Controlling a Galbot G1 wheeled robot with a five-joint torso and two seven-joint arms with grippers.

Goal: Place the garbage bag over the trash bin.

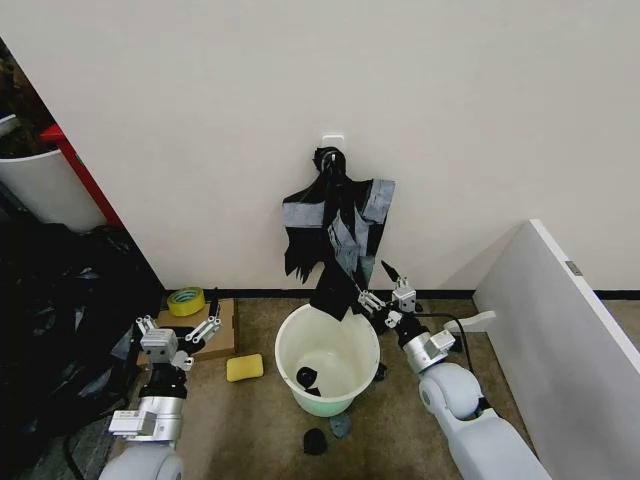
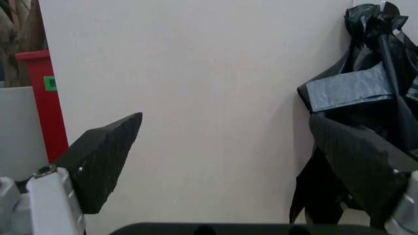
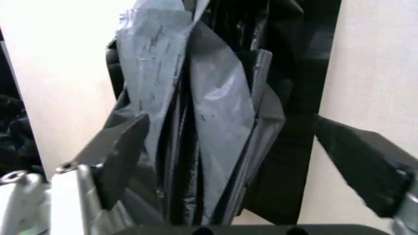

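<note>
The garbage bag hangs on the wall above the trash bin; right gripper fingers apart around it, left gripper open, idle.

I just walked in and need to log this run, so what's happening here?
The right gripper is raised at the bundle of black bags hanging from a wall hook, fingers open around the lower folds, nothing gripped yet. The left gripper waits open, raised beside the cardboard box. The white trash bin stands on the floor below the bags, unlined, with something dark at its bottom.
</note>
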